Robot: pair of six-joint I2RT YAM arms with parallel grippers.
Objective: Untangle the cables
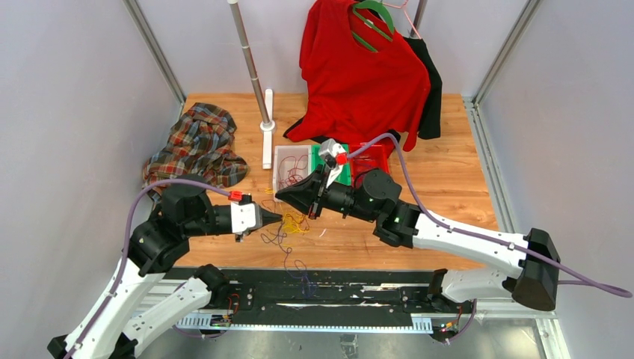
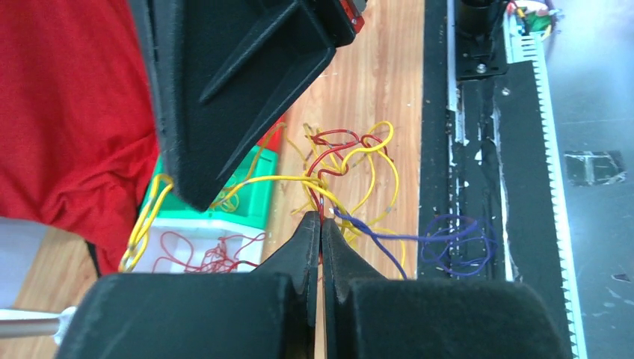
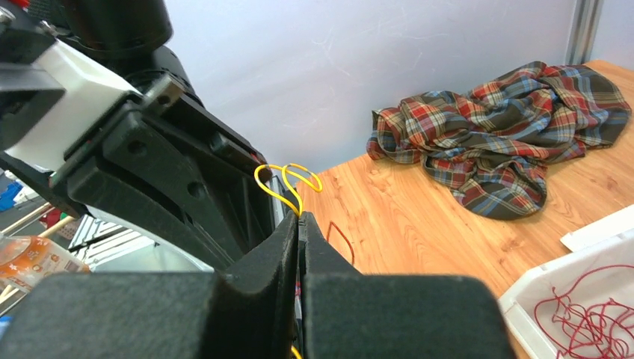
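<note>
Tangle (image 2: pixel 344 161) is pinched in the air, above the table (image 1: pixel 448 172), by the shut left fingers (image 2: pixel 303 247) — one yellow wire (image 3: pixel 288 179) is clamped in the right fingers (image 3: pixel 280 247), stretched away from it.

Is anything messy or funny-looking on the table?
Yes. The plaid shirt lies crumpled in a heap at the back left of the table. A purple wire from the wire tangle droops off the front edge onto the black rail. The left gripper and right gripper each pinch that tangle.
</note>
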